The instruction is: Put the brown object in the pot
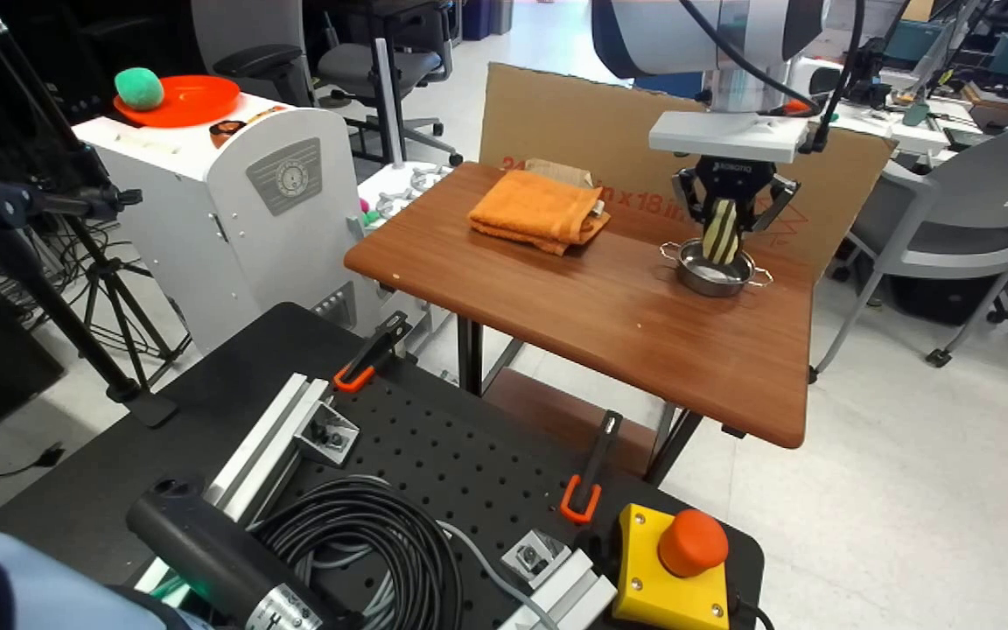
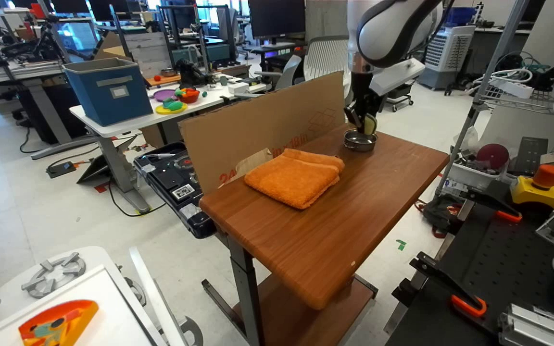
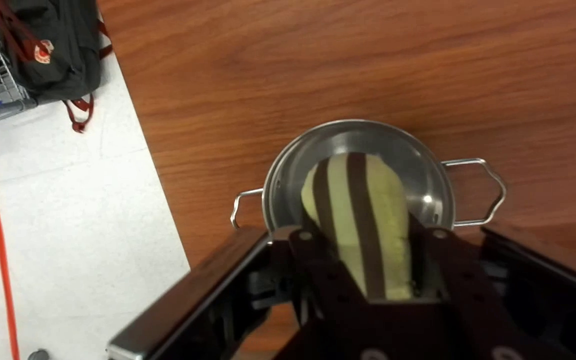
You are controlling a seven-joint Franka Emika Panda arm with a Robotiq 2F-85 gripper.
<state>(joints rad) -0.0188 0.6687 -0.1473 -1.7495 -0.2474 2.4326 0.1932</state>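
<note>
Brown-striped object (image 3: 360,215): pinched in end effector (image 3: 372,234), jutting below it at opening of pot (image 3: 422,175).

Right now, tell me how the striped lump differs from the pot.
Colour: the lump is pale yellow with dark brown stripes; the pot is plain silver.
Finish: the lump looks matte, while the pot is shiny metal.
Support: the lump is gripped in the claw; the pot stands on the table.
Size: in the wrist view, the lump looks narrower than the pot.
Shared: both have rounded outlines.
</note>
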